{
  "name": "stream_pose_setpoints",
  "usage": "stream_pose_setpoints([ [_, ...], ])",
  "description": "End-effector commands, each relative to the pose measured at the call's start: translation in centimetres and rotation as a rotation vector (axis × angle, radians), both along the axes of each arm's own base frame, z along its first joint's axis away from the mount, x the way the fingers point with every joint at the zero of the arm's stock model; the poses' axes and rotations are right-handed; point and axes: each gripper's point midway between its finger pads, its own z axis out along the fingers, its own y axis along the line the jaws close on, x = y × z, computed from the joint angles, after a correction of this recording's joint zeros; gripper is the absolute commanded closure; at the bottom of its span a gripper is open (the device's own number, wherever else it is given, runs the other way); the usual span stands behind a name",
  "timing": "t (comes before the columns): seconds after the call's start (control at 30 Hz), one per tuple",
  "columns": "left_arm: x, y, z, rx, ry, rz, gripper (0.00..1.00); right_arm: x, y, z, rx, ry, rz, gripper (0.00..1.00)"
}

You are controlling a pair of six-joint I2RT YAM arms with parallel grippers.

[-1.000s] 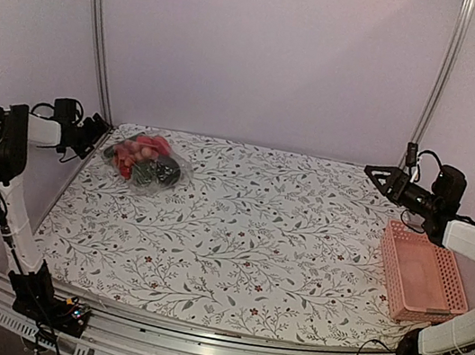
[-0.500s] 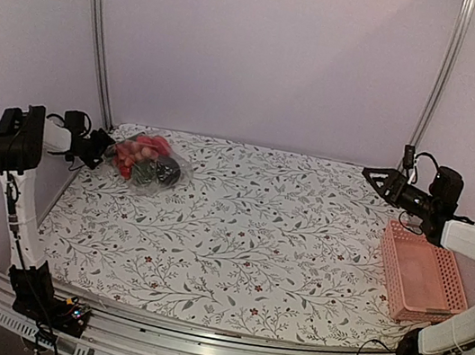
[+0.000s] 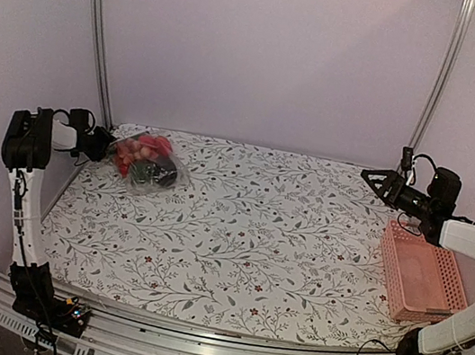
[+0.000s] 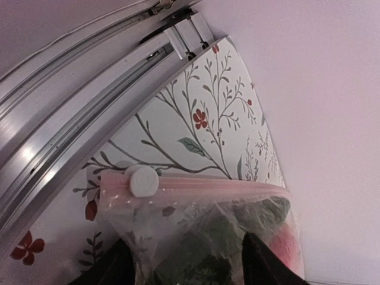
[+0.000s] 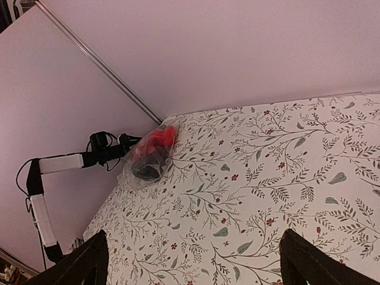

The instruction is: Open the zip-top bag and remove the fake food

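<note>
The zip-top bag [image 3: 150, 167] lies at the table's far left corner, its pink zip strip shut with a white slider [image 4: 143, 180] at one end. Inside it the fake food [image 3: 140, 150] shows as red pieces and a dark green one [image 4: 209, 234]. My left gripper [image 3: 105, 148] reaches in from the left, slanting down towards the table. Its jaws stand apart on either side of the bag [image 4: 178, 214] just below the zip, around the left gripper [image 4: 185, 246] midpoint. My right gripper [image 3: 371, 174] hangs open at the far right, well away from the bag [image 5: 148, 159].
A pink mesh basket [image 3: 421, 277] sits at the right edge, under the right arm. Aluminium rails [image 4: 71, 136] run along the table's front edge, and a wall runs close behind the bag. Upright posts [image 3: 98, 27] stand at both back corners. The right gripper [image 5: 193, 237] looks across the flowered tablecloth [image 5: 267, 196].
My left gripper has moved right, up to the bag, and its jaws have narrowed around the bag's zip end. The right arm has barely shifted.
</note>
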Motion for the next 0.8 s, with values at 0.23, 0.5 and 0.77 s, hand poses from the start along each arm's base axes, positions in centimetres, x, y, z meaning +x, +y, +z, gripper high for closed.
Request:
stream_pose_setpoints([
  [0.23, 1.7, -0.9, 1.8, 0.068, -0.05, -0.044, 0.87, -0.1, 0.5, -0.5, 0.003, 0.016, 0.025, 0.01],
  [0.5, 2.9, -5.4, 7.9, 0.191, -0.196, -0.198, 1.0, -0.6, 0.7, 0.4, 0.0, -0.014, 0.044, 0.01],
  [0.77, 2.4, -14.1, 16.4, 0.361, -0.406, -0.427, 1.0, -1.0, 1.4, 1.7, -0.008, -0.049, 0.077, 0.01],
])
